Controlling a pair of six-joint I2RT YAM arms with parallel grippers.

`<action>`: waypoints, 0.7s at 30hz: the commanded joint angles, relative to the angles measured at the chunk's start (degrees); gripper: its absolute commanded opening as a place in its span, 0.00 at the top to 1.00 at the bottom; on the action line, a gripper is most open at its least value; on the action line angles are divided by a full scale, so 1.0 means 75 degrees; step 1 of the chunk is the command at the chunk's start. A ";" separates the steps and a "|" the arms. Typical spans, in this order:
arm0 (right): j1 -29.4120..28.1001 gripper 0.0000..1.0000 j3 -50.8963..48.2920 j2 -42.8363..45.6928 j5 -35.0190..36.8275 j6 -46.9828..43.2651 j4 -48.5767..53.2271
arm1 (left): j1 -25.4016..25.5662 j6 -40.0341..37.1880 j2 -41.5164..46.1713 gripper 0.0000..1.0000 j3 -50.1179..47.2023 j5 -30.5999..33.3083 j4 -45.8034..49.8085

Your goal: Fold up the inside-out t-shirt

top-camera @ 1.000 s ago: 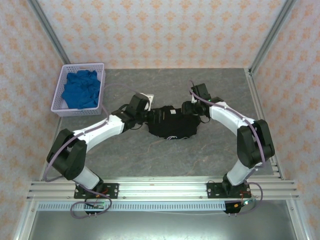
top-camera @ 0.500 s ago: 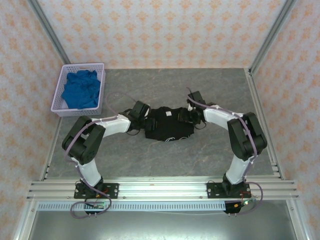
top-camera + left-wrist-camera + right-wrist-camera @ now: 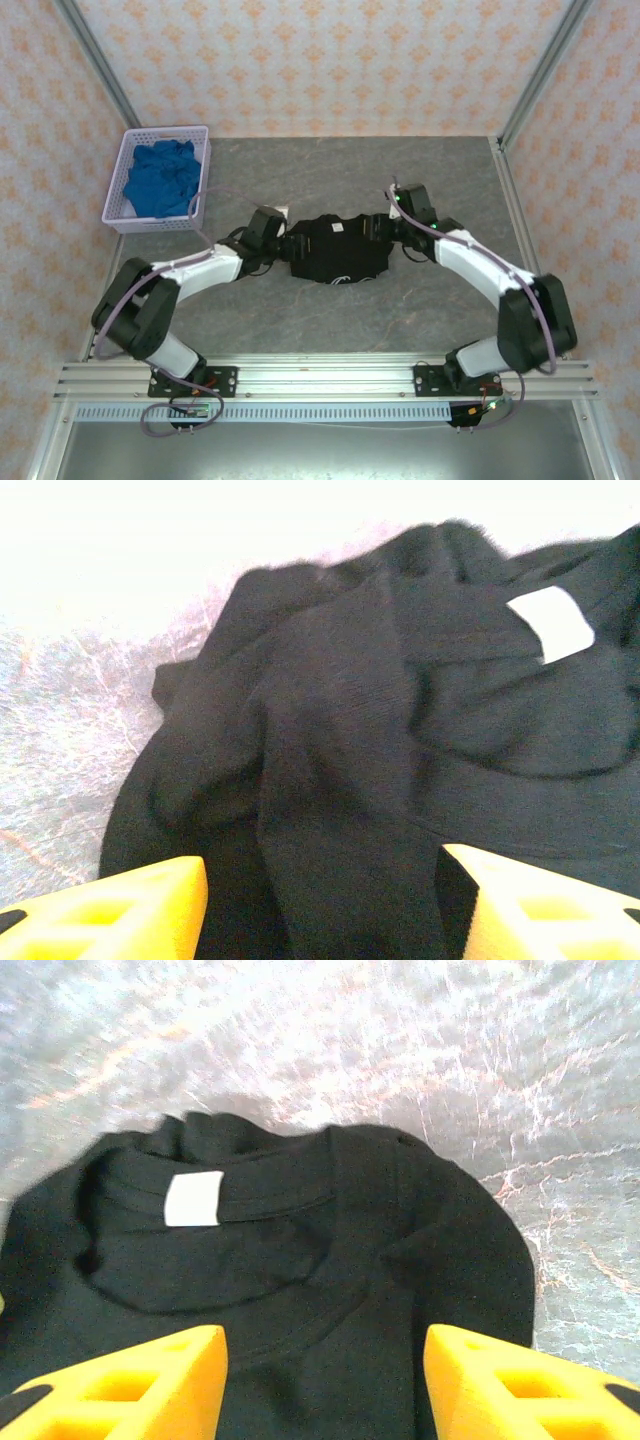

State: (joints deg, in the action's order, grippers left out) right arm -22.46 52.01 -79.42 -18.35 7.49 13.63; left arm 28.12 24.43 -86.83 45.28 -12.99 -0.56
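Note:
The inside-out t-shirt (image 3: 338, 252) lies bunched in a black heap mid-table, its white neck tag (image 3: 340, 226) facing up and a thin white print line at its near edge. My left gripper (image 3: 291, 243) is at the shirt's left end. In the left wrist view its yellow fingers (image 3: 130, 910) stand wide apart over dark folds (image 3: 330, 780), open, the tag (image 3: 552, 623) beyond them. At the shirt's right end is my right gripper (image 3: 376, 229). It is open too, its fingertips (image 3: 520, 1385) spread above the collar area near the tag (image 3: 193, 1198).
A lilac basket (image 3: 118, 222) holding a bright blue cloth (image 3: 160, 178) stands at the back left. Grey marbled tabletop (image 3: 330, 320) surrounds the shirt. Metal posts and patterned walls frame the table on both sides and at the back.
Both arms drew their elbows in half a second ago and have swung them out again. The grippers stay at the shirt's two ends, and the shirt is about as gathered as before.

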 commanded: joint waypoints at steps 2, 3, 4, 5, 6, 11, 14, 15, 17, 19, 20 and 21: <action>0.0006 0.45 -0.0518 0.0401 0.0297 0.0379 -0.0343 | 0.0063 0.0325 0.0666 0.36 -0.0215 -0.0062 -0.0003; -0.0023 0.46 -0.0565 0.0373 0.0299 0.0517 -0.0311 | 0.0077 0.0344 0.0712 0.36 -0.0233 -0.0267 -0.0043; -0.0043 0.47 -0.0607 0.0313 0.0253 0.0620 -0.0309 | 0.0097 0.0341 0.0697 0.36 -0.0236 -0.0478 -0.0085; -0.0058 0.49 -0.0668 0.0210 0.0185 0.0777 -0.0343 | 0.0155 0.0302 0.0619 0.36 -0.0214 -0.0714 -0.0132; -0.0081 0.51 -0.0736 0.0069 0.0076 0.0923 -0.0407 | 0.0250 0.0244 0.0472 0.36 -0.0148 -0.0914 -0.0145; -0.0146 0.68 -0.1078 -0.0726 -0.0050 0.1602 -0.0577 | 0.0687 0.0276 -0.0534 0.38 0.0048 -0.1236 -0.0378; -0.0141 0.76 -0.1232 -0.1217 0.0173 0.1845 -0.0348 | 0.0704 0.0411 -0.0966 0.39 -0.0191 -0.1132 -0.0625; -0.0141 0.78 -0.1262 -0.1335 0.0239 0.1862 -0.0320 | 0.0707 0.0380 -0.1039 0.39 -0.0233 -0.1073 -0.0608; -0.0135 0.79 -0.1140 -0.1428 0.0342 0.1767 -0.0113 | 0.0704 0.0207 -0.0979 0.39 -0.0148 -0.1020 -0.0434; -0.0137 0.79 -0.0927 -0.1247 0.0549 0.1522 0.0177 | 0.0707 0.0004 -0.0659 0.39 -0.0039 -0.0866 -0.0223; -0.0128 0.79 -0.0839 -0.1045 0.0720 0.1364 0.0300 | 0.0692 -0.0110 -0.0395 0.38 -0.0004 -0.0712 -0.0108; -0.0114 0.78 -0.0777 -0.0806 0.0960 0.1237 0.0410 | 0.0658 -0.0214 -0.0123 0.38 0.0014 -0.0530 0.0005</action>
State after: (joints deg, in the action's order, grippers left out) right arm -23.27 44.66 -88.68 -17.08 19.00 11.90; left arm 33.39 25.26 -92.44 44.56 -20.32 -3.64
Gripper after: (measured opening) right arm 0.217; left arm 0.618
